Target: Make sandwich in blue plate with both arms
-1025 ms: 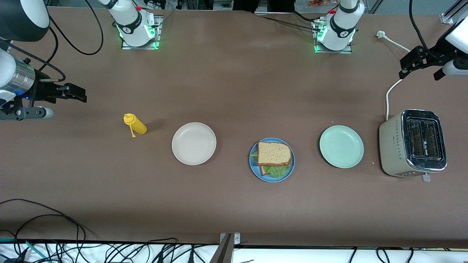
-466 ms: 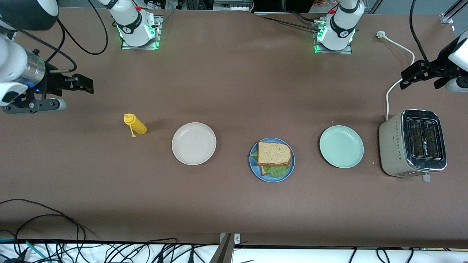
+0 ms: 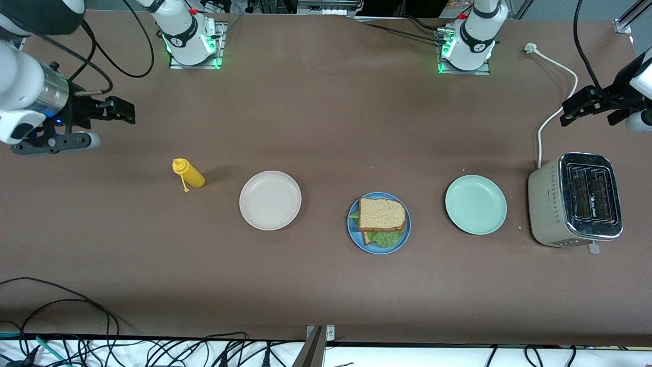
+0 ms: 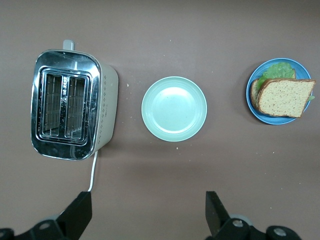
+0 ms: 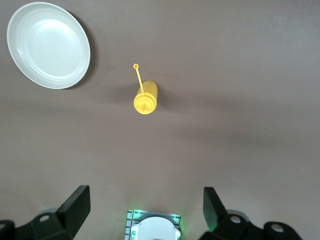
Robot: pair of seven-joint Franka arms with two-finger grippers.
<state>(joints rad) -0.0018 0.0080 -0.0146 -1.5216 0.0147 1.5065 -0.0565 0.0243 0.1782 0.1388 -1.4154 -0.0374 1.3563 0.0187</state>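
Brown tabletop point(image 3: 326, 127) carries everything, taken here from the right arm's end to the left arm's end. The right gripper point(image 3: 122, 110) hangs in the air over bare tabletop, its fingers point(image 5: 75, 205) spread wide and holding nothing. Below those fingers in the right wrist view stand the yellow squeeze bottle point(image 3: 189, 174), upright with its cap dangling on a strap, and the cream-white plate point(image 3: 270, 200) beside it, both well apart from the fingertips. Next along the row sits the blue plate point(image 3: 356, 237), between the cream-white plate and the pale green plate point(image 3: 476, 204). On the blue plate rests the sandwich point(image 3: 382, 214): a brown slice on top, green lettuce poking out at the edge nearer the front camera, a second slice underneath. The toaster point(image 3: 575, 200) stands at the left arm's end, its white cord point(image 3: 547, 120) running away toward the bases. The left gripper point(image 3: 573, 112) hovers above that cord, fingers point(image 4: 80, 212) released and empty, far from the sandwich.
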